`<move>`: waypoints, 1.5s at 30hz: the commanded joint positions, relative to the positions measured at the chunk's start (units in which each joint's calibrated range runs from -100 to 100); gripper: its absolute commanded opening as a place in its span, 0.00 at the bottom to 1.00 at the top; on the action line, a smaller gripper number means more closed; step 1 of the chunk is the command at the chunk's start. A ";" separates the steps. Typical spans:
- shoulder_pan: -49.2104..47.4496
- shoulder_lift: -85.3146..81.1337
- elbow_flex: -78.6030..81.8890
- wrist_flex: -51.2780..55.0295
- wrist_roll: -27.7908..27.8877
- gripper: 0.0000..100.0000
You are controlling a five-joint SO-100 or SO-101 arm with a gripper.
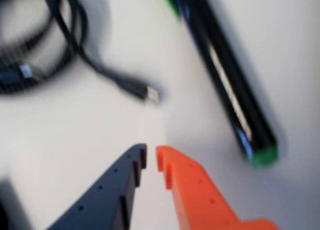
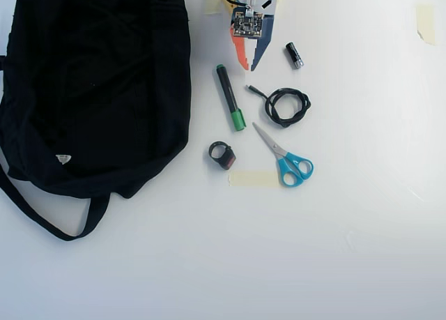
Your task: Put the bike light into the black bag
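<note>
your hand [image 2: 249, 67] hangs nearly closed and empty above bare table beside the green marker [image 2: 229, 97]; the bike light [image 2: 222, 155] lies past it, near the black bag [image 2: 90, 83]. descend there and you meet only bare table

arm: I see it reaching in from the top edge of the overhead view, wrist board facing up | gripper [image 2: 249, 66]: pointing down-frame, above the table | fingers: orange [image 1: 165, 160] and dark [image 1: 137, 157], tips nearly together with a thin gap, nothing between them
</note>
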 commanded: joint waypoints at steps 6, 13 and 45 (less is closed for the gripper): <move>-4.16 22.99 -21.00 -32.33 -0.21 0.02; -6.86 52.86 -40.41 -64.97 -0.11 0.02; 0.40 98.26 -100.79 -44.82 0.47 0.02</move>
